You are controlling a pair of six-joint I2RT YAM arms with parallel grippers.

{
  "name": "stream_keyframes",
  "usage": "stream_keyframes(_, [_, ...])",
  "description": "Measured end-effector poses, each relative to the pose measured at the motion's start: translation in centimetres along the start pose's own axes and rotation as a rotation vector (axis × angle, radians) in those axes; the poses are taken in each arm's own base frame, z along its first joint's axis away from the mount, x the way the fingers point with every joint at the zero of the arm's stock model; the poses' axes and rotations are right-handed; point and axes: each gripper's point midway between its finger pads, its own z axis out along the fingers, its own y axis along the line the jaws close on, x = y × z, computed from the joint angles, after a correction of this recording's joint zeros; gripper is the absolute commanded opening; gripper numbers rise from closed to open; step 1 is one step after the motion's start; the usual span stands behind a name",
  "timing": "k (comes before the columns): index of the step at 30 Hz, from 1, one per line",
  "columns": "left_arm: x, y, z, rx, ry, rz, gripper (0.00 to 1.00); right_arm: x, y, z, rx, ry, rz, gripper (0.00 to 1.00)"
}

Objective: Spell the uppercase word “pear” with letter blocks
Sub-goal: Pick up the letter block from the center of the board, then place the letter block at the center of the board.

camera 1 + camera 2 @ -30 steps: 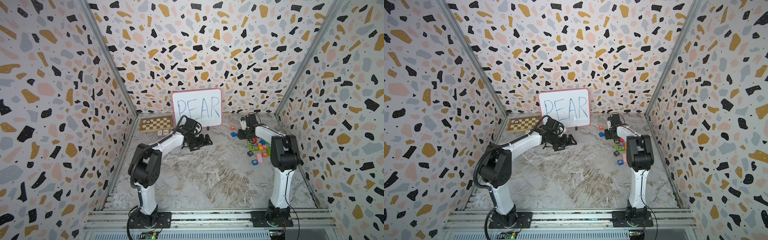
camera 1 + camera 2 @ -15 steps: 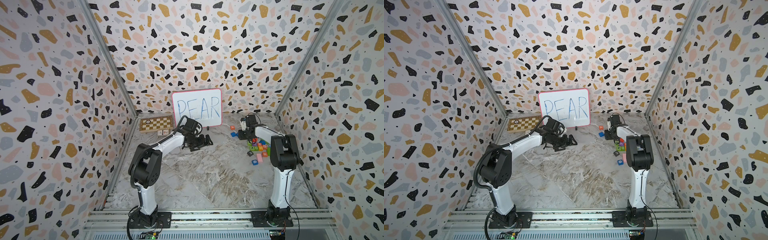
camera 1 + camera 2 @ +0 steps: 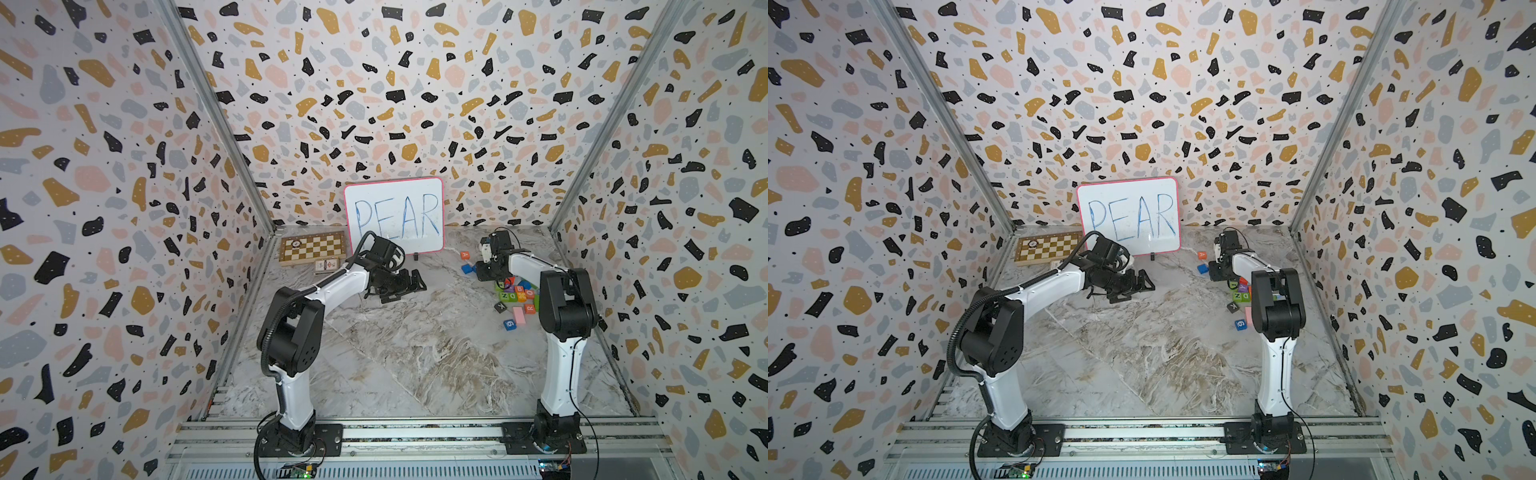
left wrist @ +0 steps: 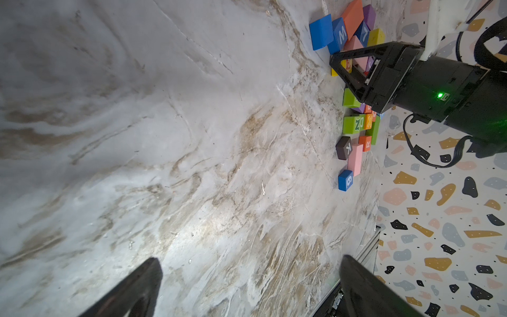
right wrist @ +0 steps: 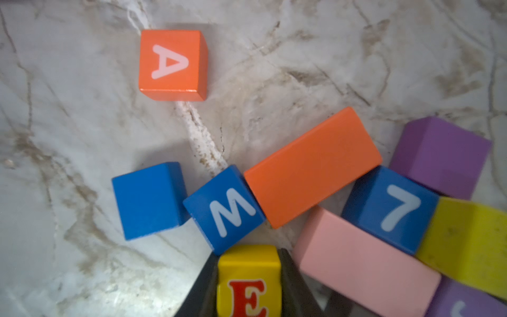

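Yellow E block [image 5: 248,280] sits clamped between the right fingers [image 5: 295,288] near the desk's [image 3: 415,353] far right corner; the wrist views show that grip, the top views hide it. Left fingers [image 4: 131,288] gape empty.

Only real change I can spot: the right gripper [image 5: 248,256] has clamped down on the E block [image 5: 248,282], jaws now pressed against both its sides.

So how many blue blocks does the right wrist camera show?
3: a plain one beside the blue M, the M against the long orange block, the 7 by the pink block. Others may be hidden.
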Motion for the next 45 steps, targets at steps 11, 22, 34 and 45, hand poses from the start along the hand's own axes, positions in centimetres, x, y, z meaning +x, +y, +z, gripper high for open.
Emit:
stream_keyframes(11, [0.3, 0.0, -0.3, 0.0, -0.001, 0.001, 1.0, 0.3, 1.0, -0.1, 0.033, 0.01, 0.049, 0.28])
stream_keyframes(22, [1.4, 0.9, -2.9, 0.001, -0.031, -0.021, 1.0, 2.3, 6.0, -3.0, 0.023, 0.013, 0.091, 0.27])
stream_keyframes(34, [1.9, 5.3, -5.4, -0.011, -0.062, -0.144, 1.0, 3.3, 13.8, -3.8, -0.026, 0.004, 0.098, 0.26])
stream_keyframes(45, [1.2, 7.9, -7.2, 0.013, -0.097, -0.219, 1.0, 1.2, 22.0, -3.3, -0.098, -0.036, 0.053, 0.26])
